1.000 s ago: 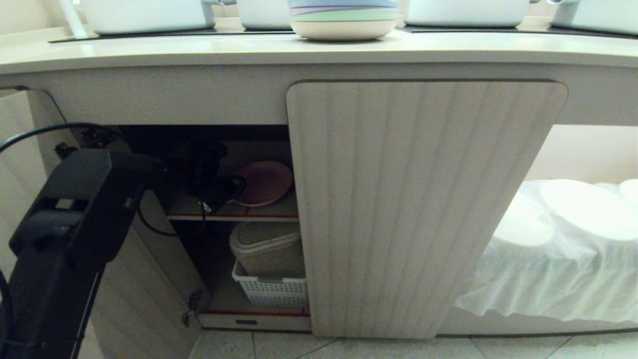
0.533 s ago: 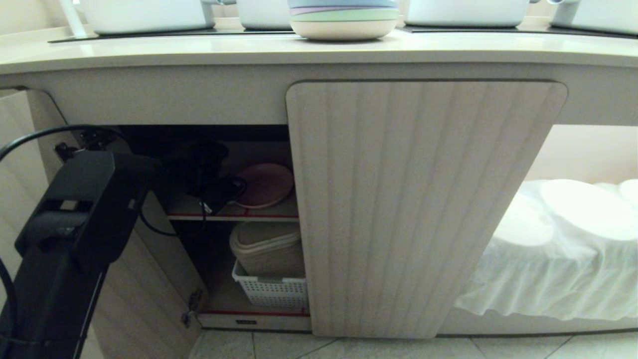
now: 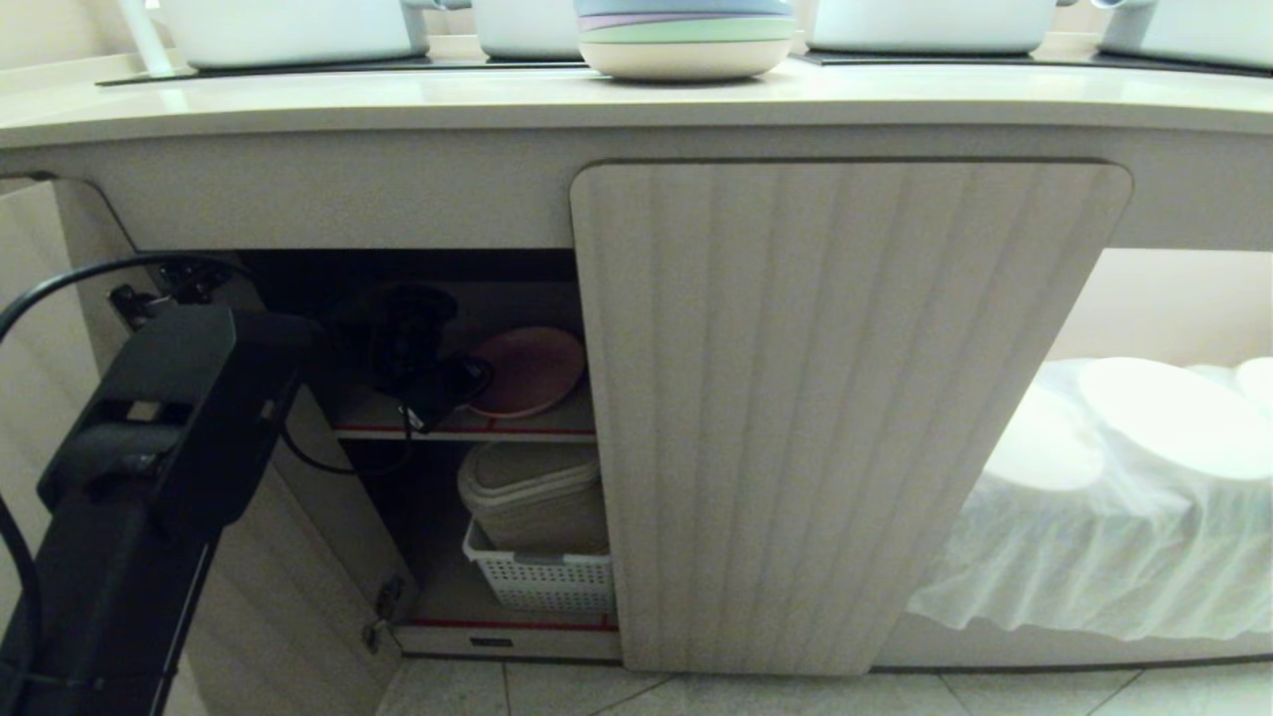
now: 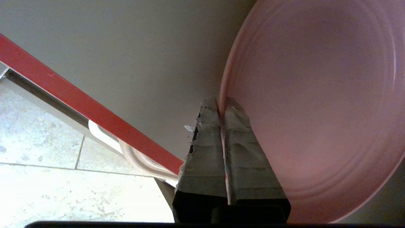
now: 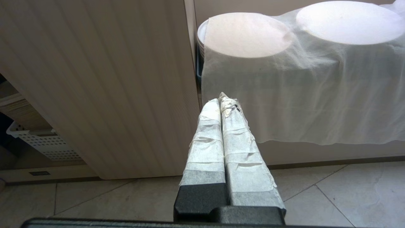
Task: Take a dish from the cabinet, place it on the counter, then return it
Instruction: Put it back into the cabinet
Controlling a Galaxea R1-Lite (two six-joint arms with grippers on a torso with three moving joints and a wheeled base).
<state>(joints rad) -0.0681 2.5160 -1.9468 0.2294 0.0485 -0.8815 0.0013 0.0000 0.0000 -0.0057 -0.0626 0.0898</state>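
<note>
Cabinet (image 3: 845,398) shelf: left gripper (image 4: 221,103) pinches dish (image 4: 316,104) rim; open to release it on the shelf. Right gripper (image 5: 220,98) closed, empty.

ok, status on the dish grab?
Left gripper shut on dish rim, inside cabinet on upper shelf. Right gripper shut, parked low by closed door. Dish set back down, not yet released; nothing blocking.

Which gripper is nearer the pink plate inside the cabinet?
Left. The left gripper is shut on the rim of the pink plate; the right gripper hangs outside, facing the closed door.
</note>
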